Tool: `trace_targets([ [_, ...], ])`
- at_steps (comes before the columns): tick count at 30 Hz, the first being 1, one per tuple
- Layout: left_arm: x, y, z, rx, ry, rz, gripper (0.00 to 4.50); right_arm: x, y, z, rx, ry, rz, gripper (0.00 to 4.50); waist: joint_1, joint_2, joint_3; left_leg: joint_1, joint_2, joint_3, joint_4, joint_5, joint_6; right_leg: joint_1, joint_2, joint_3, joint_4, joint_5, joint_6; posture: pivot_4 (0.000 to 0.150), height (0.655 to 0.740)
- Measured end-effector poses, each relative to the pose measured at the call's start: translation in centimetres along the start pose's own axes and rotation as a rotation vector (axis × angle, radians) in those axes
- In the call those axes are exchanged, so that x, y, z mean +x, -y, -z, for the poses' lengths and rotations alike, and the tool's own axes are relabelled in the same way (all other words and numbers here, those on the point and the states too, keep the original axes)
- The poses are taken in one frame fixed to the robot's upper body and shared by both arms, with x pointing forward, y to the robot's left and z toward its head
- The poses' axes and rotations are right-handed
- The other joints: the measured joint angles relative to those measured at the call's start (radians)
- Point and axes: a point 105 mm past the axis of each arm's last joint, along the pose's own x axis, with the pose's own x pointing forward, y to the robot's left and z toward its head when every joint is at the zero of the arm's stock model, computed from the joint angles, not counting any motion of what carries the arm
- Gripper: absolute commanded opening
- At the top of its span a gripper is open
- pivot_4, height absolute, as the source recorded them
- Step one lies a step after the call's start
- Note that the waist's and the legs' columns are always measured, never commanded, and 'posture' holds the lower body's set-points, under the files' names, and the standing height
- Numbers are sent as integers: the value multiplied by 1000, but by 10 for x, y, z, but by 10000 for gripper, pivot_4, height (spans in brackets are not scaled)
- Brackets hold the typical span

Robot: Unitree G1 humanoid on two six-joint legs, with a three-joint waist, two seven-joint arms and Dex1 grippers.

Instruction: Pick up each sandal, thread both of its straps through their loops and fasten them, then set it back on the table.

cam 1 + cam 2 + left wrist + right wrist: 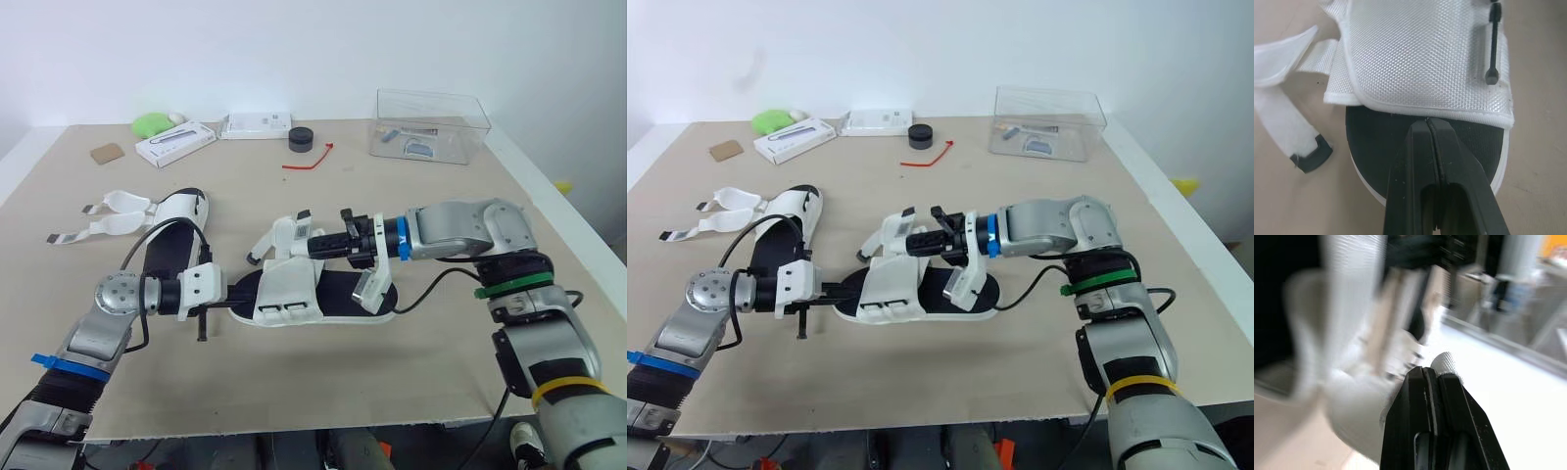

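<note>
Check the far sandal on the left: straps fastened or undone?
Undone: both straps lie spread on the table beside the sandal, not across it.

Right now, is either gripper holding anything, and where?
Right gripper seems to pinch the middle sandal's strap near its end. Left gripper is shut at the upper's edge; a hold cannot be told.
</note>
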Motion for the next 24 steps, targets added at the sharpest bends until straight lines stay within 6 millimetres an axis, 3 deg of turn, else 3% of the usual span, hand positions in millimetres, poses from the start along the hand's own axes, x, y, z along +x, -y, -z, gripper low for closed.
trace_targets([
  [6, 1, 0, -1, 1, 6, -1, 0, -1, 1, -4, -77, 19, 67, 280, -1, 0, 0, -1, -1, 0, -1, 0, 0, -1, -1, 2, -1, -1, 2, 1500, 7400],
  [10, 1, 0, -1, 1, 7, -1, 0, 3, -5, -7, -24, 62, 48, 280, -4, -1, 0, 0, -1, 1, -1, -1, 1, 0, 0, 3, -1, -1, 2, 1500, 7400],
  [16, 2, 1, 0, -1, 7, 2, 0, -1, -26, -51, 307, 288, 25, 280, -9, -3, -1, 2, -1, 1, -1, -2, 4, 1, -1, 6, -2, -1, 3, 1500, 7400],
  [19, 2, 1, 0, -1, 7, 2, 0, -1, -27, -56, 388, 299, 18, 280, -9, -3, -1, 3, -1, 1, -1, -2, 4, 1, -1, 6, -2, 0, 4, 1500, 7400],
  [21, 2, 1, 0, 0, 8, 2, 0, -3, -29, -57, 444, 290, -11, 7101, -9, -3, -1, 3, -1, 1, -1, -2, 4, 2, -1, 6, -2, 0, 4, 1500, 7400],
  [22, 2, 1, 0, -1, 7, 2, 0, -5, -31, -58, 471, 286, -34, 8390, -9, -3, -1, 3, -1, 2, -1, -3, 4, 2, -3, 6, -2, 0, 4, 1500, 7400],
  [24, 2, 1, 1, -3, 6, 2, 0, -5, -29, -58, 505, 274, -54, 18102, -8, -3, -1, 3, 0, 1, -1, -3, 4, 2, -4, 6, -2, 0, 4, 1500, 7400],
])
